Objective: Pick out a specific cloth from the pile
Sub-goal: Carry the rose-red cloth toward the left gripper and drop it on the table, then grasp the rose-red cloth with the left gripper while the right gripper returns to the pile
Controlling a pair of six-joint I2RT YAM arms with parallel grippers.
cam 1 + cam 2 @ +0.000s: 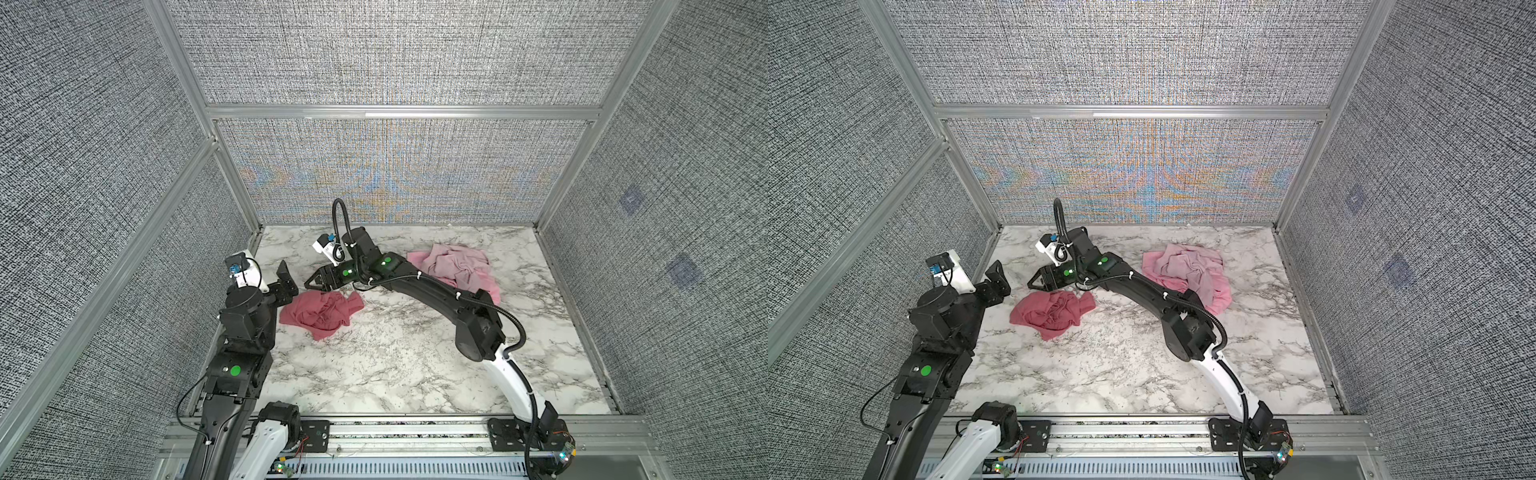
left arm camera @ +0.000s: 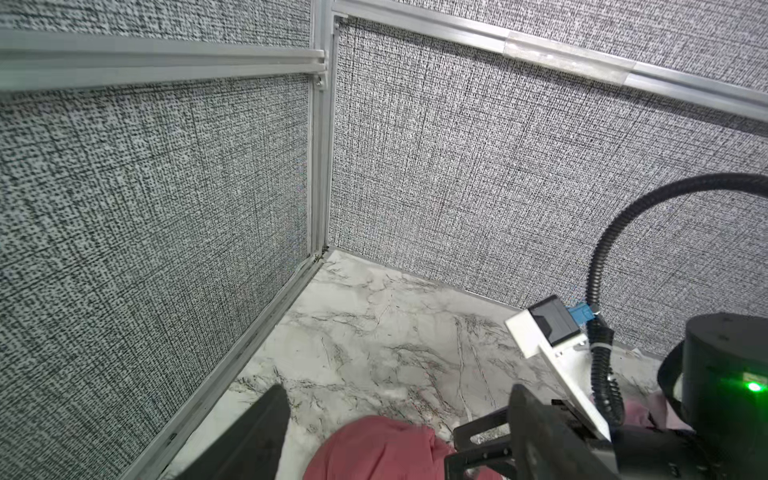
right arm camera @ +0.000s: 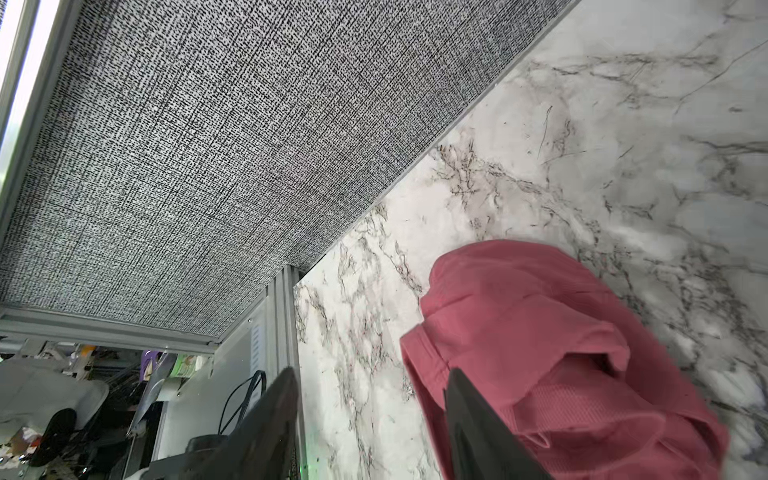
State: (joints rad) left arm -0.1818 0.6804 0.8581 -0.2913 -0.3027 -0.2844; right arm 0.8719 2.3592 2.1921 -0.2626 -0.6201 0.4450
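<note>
- Right claw (image 1: 309, 283), jaws apart and empty, well above the cloth (image 1: 320, 311) crumpled on the desk (image 1: 395, 365).
- Left claw (image 1: 289, 281) likewise apart, near the cloth.
- Pile (image 1: 453, 266) well apart.

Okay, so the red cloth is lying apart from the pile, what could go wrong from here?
The right gripper, open, hangs well above the cloth, clear of it. The left gripper, also open, sits close by, so the two may collide. The right arm passes beside the pile and might brush it.
</note>
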